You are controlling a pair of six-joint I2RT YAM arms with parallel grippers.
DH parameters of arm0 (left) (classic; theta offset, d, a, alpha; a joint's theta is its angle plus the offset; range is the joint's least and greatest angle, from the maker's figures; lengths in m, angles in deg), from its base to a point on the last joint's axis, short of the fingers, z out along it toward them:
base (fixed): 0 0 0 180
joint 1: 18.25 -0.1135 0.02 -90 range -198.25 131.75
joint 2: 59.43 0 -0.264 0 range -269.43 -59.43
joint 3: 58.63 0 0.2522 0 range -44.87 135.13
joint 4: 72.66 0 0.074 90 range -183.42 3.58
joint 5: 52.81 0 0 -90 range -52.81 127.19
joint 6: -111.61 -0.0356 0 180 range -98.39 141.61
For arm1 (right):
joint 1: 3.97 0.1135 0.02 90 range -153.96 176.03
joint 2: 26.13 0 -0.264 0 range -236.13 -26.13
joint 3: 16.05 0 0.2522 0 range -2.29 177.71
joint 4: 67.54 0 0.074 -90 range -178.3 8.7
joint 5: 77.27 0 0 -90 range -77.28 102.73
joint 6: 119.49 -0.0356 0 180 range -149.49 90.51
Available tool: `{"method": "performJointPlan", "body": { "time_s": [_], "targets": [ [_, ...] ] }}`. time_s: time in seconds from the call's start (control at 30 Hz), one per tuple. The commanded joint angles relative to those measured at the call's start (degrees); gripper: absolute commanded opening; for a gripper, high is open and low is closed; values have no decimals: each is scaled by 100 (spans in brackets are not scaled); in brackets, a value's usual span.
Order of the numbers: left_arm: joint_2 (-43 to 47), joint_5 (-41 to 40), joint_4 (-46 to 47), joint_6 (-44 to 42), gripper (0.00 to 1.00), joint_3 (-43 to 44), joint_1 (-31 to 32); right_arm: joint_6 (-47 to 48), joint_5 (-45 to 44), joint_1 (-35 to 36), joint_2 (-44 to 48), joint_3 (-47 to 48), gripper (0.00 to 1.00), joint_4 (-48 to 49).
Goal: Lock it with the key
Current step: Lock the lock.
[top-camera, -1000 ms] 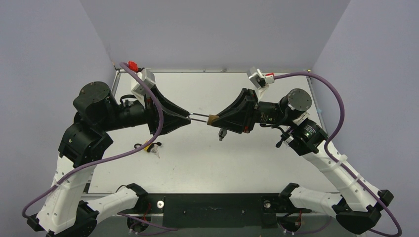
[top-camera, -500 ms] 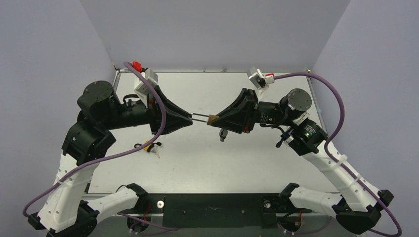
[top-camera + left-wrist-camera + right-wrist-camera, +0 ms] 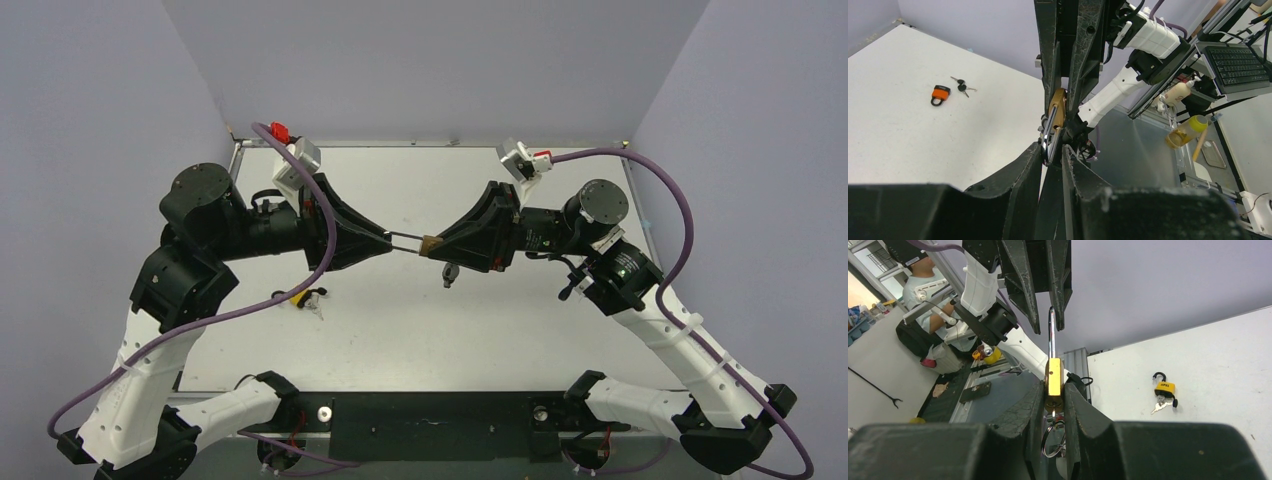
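The white table [image 3: 420,330] lies under both arms. Above it, the right gripper [image 3: 440,243] is squeezed tight on the gold padlock [image 3: 432,241]. The left gripper [image 3: 380,240] is nearly closed around the lock's metal loop [image 3: 405,238], but does not grip it. The key [image 3: 449,272] hangs below the lock. A small orange padlock [image 3: 300,297] lies on the table.

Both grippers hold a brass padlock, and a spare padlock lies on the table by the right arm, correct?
Not quite: the spare padlock lies by the left arm, as the top view shows. Only the right gripper holds the brass padlock.
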Motion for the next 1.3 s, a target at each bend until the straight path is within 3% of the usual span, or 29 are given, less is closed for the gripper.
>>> {"method": "performJointPlan", "body": {
  "time_s": [0.0, 0.27, 0.43, 0.83, 1.27],
  "targets": [
    [39, 126, 447, 106, 17, -13, 23, 150, 19, 25, 136, 129, 0, 97],
    [44, 188, 528, 158, 0, -128, 25, 164, 6, 23, 154, 136, 0, 125],
    [124, 170, 635, 192, 0, -277, 26, -231, 122, 31, 130, 14, 0, 756],
    [194, 248, 1508, 790, 0, -681, 137, -131, 53, 186, -65, 88, 0, 701],
    [156, -188, 1371, 648, 0, -894, 515, -197, -579, 278, -154, 201, 0, 957]
  ]
}}
